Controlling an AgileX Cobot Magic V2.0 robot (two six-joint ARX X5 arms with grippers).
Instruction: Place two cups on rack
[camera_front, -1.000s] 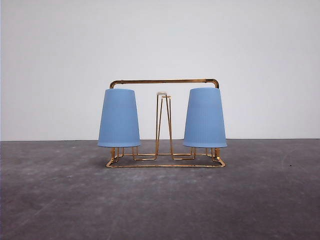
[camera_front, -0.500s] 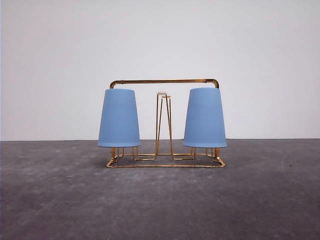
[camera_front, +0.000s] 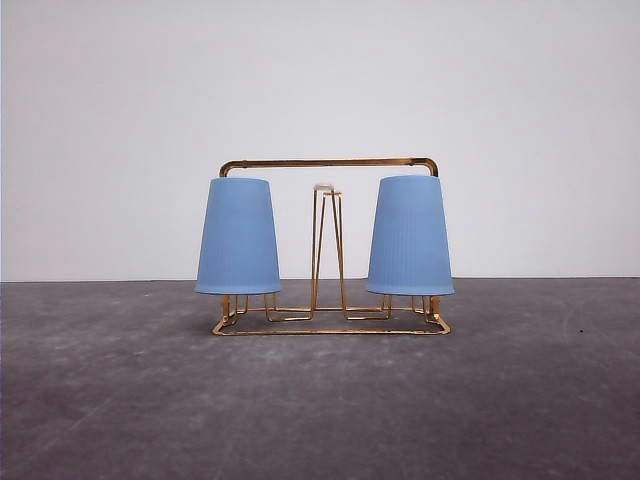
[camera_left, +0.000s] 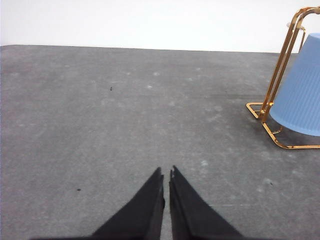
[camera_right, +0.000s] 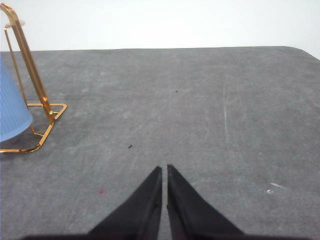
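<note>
The gold wire rack (camera_front: 330, 163) stands at the middle of the grey table. Two light blue cups hang upside down on its outer pegs: one cup (camera_front: 238, 237) on the left, the other cup (camera_front: 409, 236) on the right. The white-tipped middle pegs (camera_front: 325, 188) are bare. In the left wrist view, my left gripper (camera_left: 166, 172) is shut with nothing in it, low over the table, and a cup (camera_left: 300, 92) on the rack's end (camera_left: 280, 60) sits well off to one side. My right gripper (camera_right: 164, 169) is shut and holds nothing, away from the rack's other end (camera_right: 30, 65) and its cup (camera_right: 11, 112).
The dark grey table top (camera_front: 320, 400) stretches wide around the rack. A plain white wall (camera_front: 320, 80) closes the back. The table's far edge and a rounded corner (camera_right: 300, 50) show in the right wrist view.
</note>
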